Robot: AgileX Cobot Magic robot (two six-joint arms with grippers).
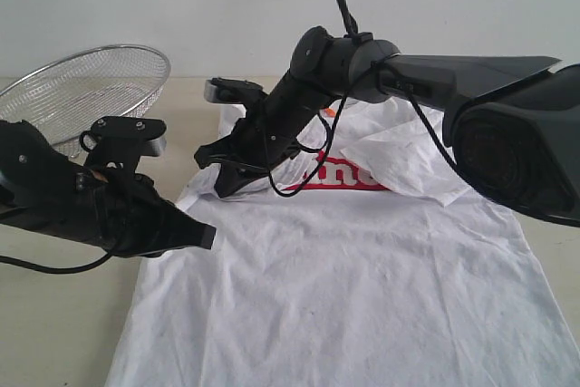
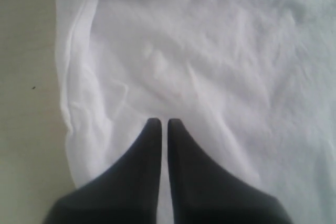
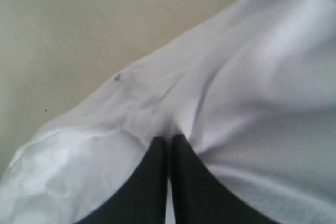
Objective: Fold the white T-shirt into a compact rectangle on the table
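Exterior: white T-shirt (image 1: 362,296) spread flat on tabletop (image 1: 54,337), right end effector (image 1: 217,181) at its shoulder.
Left wrist: left end effector (image 2: 160,123) narrow, over the cloth, gripping nothing visible.
Right wrist: right end effector pinches bunched fabric. Lift evenly, fold inward, don't drag.

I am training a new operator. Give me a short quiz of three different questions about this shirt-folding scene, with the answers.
1. True or false: the white T-shirt lies inside the wire basket.
2. The lettering on the shirt is: A blue, B red, C green.
3. Fill in: the right gripper is shut on the ___.
Key: 1 false, it lies on the table; 2 B; 3 T-shirt.
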